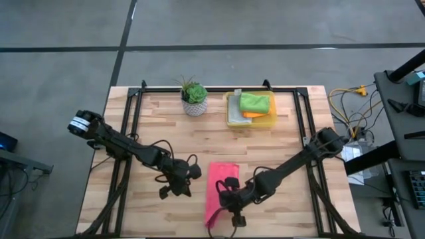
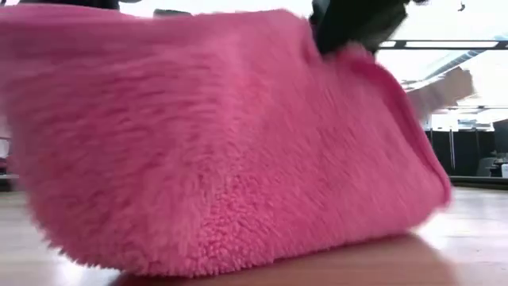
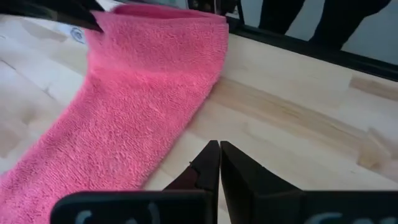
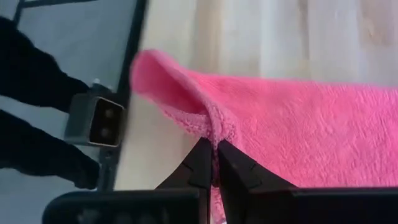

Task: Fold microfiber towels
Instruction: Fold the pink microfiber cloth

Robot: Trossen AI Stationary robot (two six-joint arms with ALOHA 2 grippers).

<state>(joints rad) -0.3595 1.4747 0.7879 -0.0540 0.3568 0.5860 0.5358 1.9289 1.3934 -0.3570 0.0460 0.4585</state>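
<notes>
From above, a wooden surface [image 1: 285, 139] carries a pink towel [image 1: 218, 189], folded into a long strip at the near-middle. The right end effector [image 1: 234, 211] sits at the strip's near end. The left end effector [image 1: 174, 192] waits just left of the towel, not touching it. Beyond the towel stand a potted plant [image 1: 194, 97] and, to its right, a yellow bin [image 1: 250, 110] holding a green towel [image 1: 255, 101] over an orange towel [image 1: 252, 114].

At surface height, the pink towel [image 2: 222, 143] fills nearly the whole view, with a dark arm part above it.

From the left wrist, the fingers [image 3: 208, 171] are pressed together on nothing, beside the pink towel [image 3: 137, 106].

From the right wrist, the fingers [image 4: 202, 165] are pinched narrow on a lifted edge of the pink towel [image 4: 298, 130].
</notes>
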